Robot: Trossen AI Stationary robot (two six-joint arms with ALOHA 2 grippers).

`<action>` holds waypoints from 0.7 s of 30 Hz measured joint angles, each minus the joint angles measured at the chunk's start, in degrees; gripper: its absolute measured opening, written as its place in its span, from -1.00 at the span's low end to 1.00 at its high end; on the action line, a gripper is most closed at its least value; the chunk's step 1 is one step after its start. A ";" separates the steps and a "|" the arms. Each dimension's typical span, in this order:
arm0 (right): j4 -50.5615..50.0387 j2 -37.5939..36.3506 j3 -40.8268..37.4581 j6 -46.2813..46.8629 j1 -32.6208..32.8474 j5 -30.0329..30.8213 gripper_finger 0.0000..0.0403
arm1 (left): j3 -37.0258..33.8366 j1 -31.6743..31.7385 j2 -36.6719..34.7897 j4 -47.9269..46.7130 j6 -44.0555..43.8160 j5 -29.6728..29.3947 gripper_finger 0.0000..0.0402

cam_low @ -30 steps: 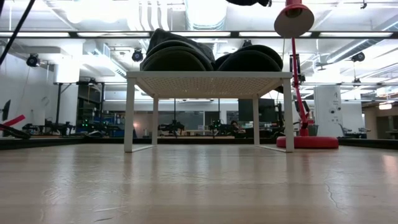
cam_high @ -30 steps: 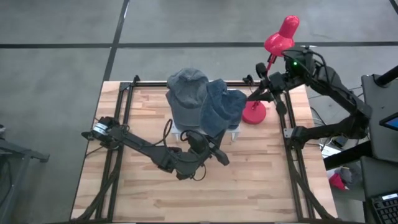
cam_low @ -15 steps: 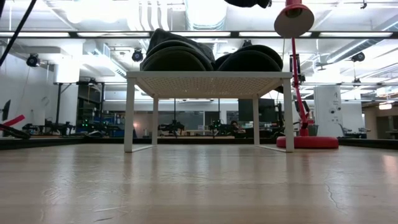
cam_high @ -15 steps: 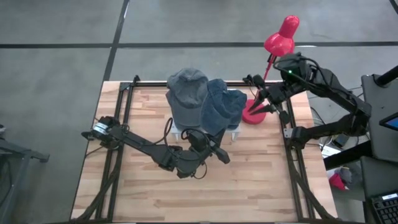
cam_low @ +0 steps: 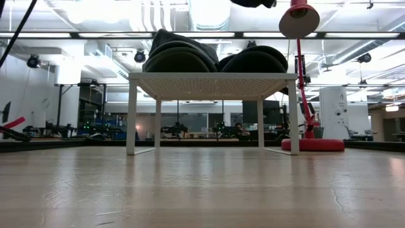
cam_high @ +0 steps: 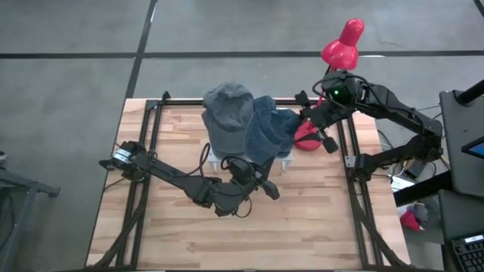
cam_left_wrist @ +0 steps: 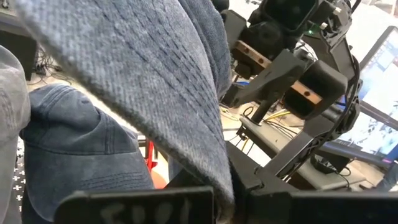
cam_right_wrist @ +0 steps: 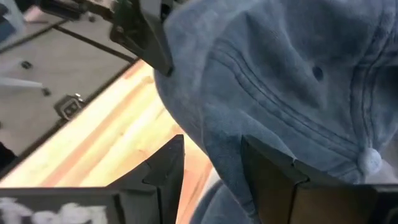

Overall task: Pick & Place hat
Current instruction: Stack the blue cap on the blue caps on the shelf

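1. Closing on the pick: right gripper (cam_high: 308, 119) reaching in from 3 o'clock toward the blue hat (cam_high: 270, 130), fingers (cam_right_wrist: 166, 168) parted, one at the brim edge, not yet clenched on cloth.
2. Held up above the white rack (cam_high: 286, 160) at table centre, toward 12 o'clock: blue hat, overlapping a grey hat (cam_high: 227, 113) at its 9 o'clock side.
3. Holding at 6 o'clock of the rack: left gripper (cam_high: 266, 187), jaws clenched, apparently pinching blue brim cloth in the left wrist view.
4. Judging the next move: pressing the right fingers onto the brim, closing, then lifting clear of the red lamp (cam_high: 330, 72) just at 3 o'clock.
5. Reading no brands or labels; white marks on the gripper bodies staying illegible.
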 joint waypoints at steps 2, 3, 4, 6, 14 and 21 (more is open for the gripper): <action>0.20 0.29 0.00 -0.01 0.28 1.09 -0.20 | 0.00 0.02 -0.01 0.00 0.26 0.00 -0.98; 0.35 0.40 0.03 -0.01 0.42 1.16 -0.20 | 0.00 0.06 -0.02 0.00 0.30 0.00 -0.98; 0.44 0.46 0.09 0.04 0.61 1.23 -0.19 | 0.00 0.09 0.00 0.00 0.31 0.00 -0.98; 1.12 0.48 0.09 0.11 0.65 1.87 -0.20 | 0.00 0.20 0.00 0.01 0.31 0.08 -0.98; 3.84 0.72 0.11 0.26 2.29 2.97 -0.27 | 0.00 1.11 0.00 0.11 -0.12 0.89 -0.98; 3.89 2.54 0.11 0.52 4.66 7.17 -0.33 | -0.02 2.12 0.00 0.52 -1.20 2.61 -0.98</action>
